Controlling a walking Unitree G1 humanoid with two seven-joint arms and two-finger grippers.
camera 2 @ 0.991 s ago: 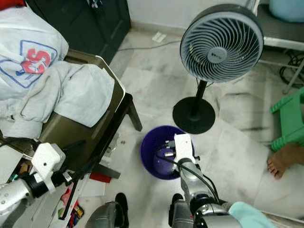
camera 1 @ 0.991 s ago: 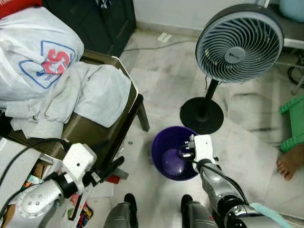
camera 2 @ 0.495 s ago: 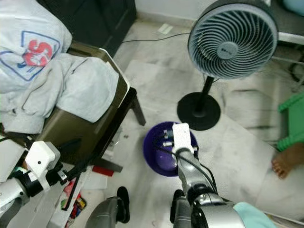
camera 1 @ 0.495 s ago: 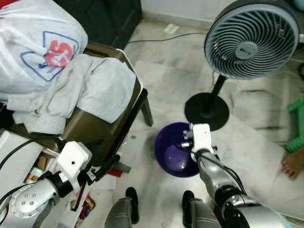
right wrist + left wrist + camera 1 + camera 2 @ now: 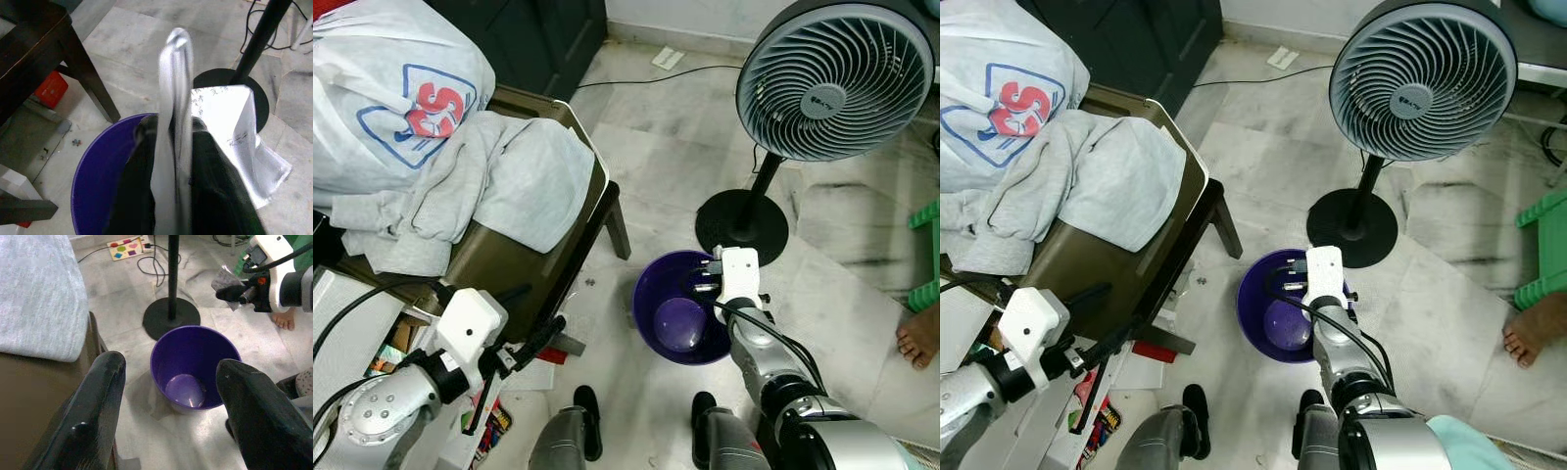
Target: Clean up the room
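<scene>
Two eye views put the right gripper (image 5: 703, 285) over the purple bin (image 5: 651, 328), which stands on the floor between the chair (image 5: 524, 269) and the fan (image 5: 822, 83); its fingers are too small there to read. Judging by this, the step in hand is dropping a piece of litter into the bin, and the next move calls for parting the fingers while they sit above the opening. From the left wrist, the left gripper (image 5: 168, 416) has its fingers (image 5: 98, 401) spread wide and empty, aimed at the bin from the chair's side, and the right gripper across from it pinches a crumpled wrapper (image 5: 226, 279) above the far rim. From the right wrist, the fingers (image 5: 210, 181) are narrow, clamped on that silvery wrapper (image 5: 230, 132), with the bin's mouth directly below.
</scene>
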